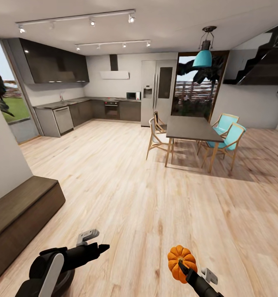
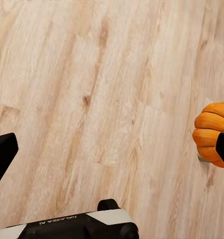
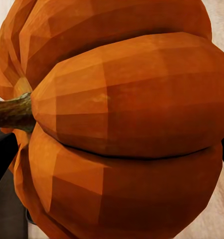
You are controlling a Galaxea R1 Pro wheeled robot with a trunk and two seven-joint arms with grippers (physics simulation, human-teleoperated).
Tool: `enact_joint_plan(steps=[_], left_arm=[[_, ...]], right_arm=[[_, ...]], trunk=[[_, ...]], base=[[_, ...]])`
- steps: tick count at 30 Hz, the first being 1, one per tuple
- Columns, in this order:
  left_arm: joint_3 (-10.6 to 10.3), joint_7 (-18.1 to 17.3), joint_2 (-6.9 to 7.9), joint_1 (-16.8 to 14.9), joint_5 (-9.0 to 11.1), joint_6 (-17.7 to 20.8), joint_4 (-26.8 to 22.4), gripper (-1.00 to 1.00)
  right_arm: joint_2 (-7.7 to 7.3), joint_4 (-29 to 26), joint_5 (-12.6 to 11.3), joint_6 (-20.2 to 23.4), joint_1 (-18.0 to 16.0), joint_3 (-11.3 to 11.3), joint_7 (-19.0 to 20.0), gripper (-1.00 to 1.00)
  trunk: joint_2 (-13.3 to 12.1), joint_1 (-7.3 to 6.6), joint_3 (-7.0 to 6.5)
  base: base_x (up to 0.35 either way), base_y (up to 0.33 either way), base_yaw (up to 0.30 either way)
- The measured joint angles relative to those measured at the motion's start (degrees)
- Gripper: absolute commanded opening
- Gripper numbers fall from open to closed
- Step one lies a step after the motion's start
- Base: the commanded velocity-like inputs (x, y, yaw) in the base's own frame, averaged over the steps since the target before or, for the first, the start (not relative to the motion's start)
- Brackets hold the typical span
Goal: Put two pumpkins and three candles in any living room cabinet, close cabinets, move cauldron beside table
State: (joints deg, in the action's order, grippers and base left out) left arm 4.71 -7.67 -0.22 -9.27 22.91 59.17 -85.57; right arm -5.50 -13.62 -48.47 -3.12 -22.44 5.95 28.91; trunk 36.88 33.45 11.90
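My right gripper (image 1: 183, 266) is shut on a ribbed orange pumpkin (image 1: 182, 256), held low over the wooden floor at the bottom right of the head view. The right wrist view has the pumpkin (image 3: 122, 119) up close, its dark stem (image 3: 12, 112) off to one side. My left gripper (image 1: 102, 248) is open and holds nothing; it hovers over the floor and points toward the pumpkin (image 2: 214, 132). The long low dark brown cabinet (image 1: 19, 214) stands against the wall at the left, its fronts shut as far as I can see. The candles and the cauldron are out of view.
A grey dining table (image 1: 192, 128) with wooden and turquoise chairs (image 1: 229, 140) stands ahead to the right. Grey kitchen units (image 1: 73, 113) and a fridge (image 1: 157, 93) line the far wall. Stairs (image 1: 262, 62) rise at the right. Bare wooden floor (image 1: 126, 181) lies between.
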Motion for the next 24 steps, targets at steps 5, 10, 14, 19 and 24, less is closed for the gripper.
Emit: enact_joint_plan(steps=[5,10,14,19,24], left_arm=[[0.3,0.1,0.06,0.0,0.0,0.0,0.0,1.00],[0.2,0.2,0.08,0.0,-0.3,-0.7,0.3,1.00],[0.3,0.2,0.14,0.0,-1.8,-1.2,1.3,1.00],[0.3,0.1,0.14,0.0,-5.0,-9.1,7.5,1.00],[0.4,-0.1,2.66,0.0,-5.5,-20.7,20.6,1.00]], right_arm=[[0.00,0.0,0.0,0.0,0.0,0.0,0.0,-1.00],[-0.15,-0.1,0.1,0.0,0.0,0.0,0.2,-1.00],[-0.17,-0.6,0.2,0.1,0.0,0.0,0.2,-1.00],[-0.10,-0.8,0.6,0.2,0.0,0.5,0.3,-1.00],[-0.09,-0.8,0.8,-0.1,0.0,0.6,0.6,-1.00]], trunk=[[2.0,1.09,0.90],[4.0,2.19,1.80],[5.6,3.07,2.52],[7.6,4.18,3.42],[9.6,5.27,4.32]], base=[[0.000,0.000,0.000],[0.000,0.000,0.000],[0.000,0.000,0.000],[0.000,0.000,0.000],[0.000,0.000,0.000]])
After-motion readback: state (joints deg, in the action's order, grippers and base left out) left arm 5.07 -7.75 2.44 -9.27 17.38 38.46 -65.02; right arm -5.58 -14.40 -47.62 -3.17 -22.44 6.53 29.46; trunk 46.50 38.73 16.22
